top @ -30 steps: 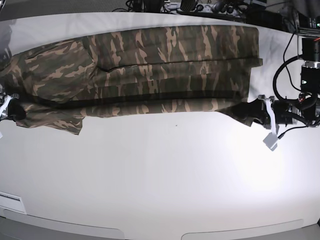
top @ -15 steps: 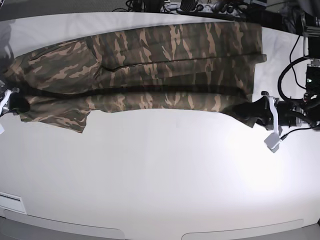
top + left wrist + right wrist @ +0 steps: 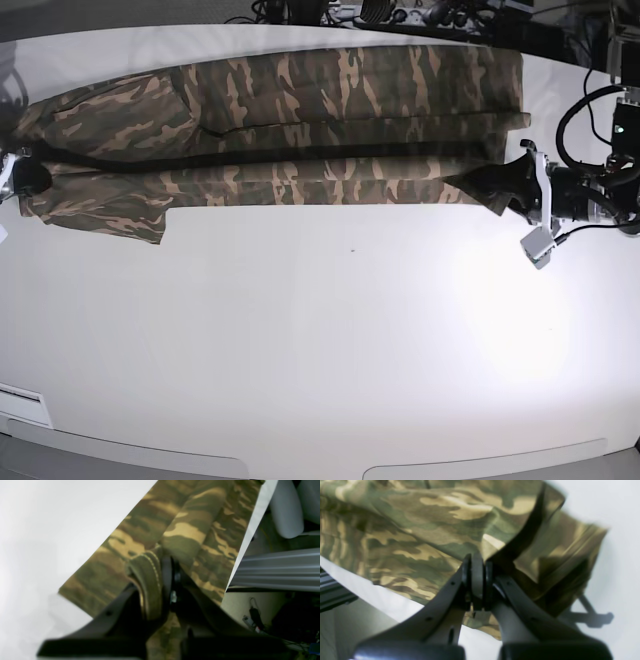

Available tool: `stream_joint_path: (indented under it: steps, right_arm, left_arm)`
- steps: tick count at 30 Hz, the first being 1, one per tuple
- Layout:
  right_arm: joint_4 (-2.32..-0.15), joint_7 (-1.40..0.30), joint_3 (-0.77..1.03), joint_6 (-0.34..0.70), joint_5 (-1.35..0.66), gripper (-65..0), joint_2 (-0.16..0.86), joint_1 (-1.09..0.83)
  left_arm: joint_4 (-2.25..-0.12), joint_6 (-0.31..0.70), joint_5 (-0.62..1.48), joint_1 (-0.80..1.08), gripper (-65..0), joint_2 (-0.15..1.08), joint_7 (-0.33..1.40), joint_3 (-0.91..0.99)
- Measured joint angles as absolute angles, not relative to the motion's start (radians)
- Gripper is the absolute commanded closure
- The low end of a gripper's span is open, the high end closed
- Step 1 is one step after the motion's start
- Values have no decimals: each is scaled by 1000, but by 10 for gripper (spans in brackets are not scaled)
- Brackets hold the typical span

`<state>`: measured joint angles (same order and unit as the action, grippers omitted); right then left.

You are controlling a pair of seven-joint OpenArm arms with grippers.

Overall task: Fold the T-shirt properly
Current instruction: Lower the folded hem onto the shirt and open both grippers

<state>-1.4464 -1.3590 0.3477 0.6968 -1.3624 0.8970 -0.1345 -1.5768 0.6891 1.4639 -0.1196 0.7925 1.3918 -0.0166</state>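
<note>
Base view crops the right gripper (image 3: 22, 178); both it and the left gripper (image 3: 500, 183) pinch the T-shirt (image 3: 300, 120).

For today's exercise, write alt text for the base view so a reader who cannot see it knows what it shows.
A camouflage T-shirt lies stretched across the far side of a white table, its near edge pinched at each end. The left gripper is shut on the hem at the picture's right, the right gripper on the sleeve end at its left.
</note>
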Motion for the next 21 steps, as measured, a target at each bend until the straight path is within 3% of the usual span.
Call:
stream_joint_path:
  steps: [9, 20, 21]
  right_arm:
    - [-1448, -1404, 348, 697, -1467, 0, 890, -133]
    - [-1447, -1402, 348, 697, -1355, 0, 856, -199]
    - [-1447, -1402, 348, 697, -1339, -54, 852, -200]
  left_arm:
    - [-1577, 689, 1467, -126, 0, 803, 1395, -17]
    - [-1577, 689, 1467, -79, 0, 803, 1392, -17]
    - [-1577, 689, 1466, -75, 0, 800, 1396, -17]
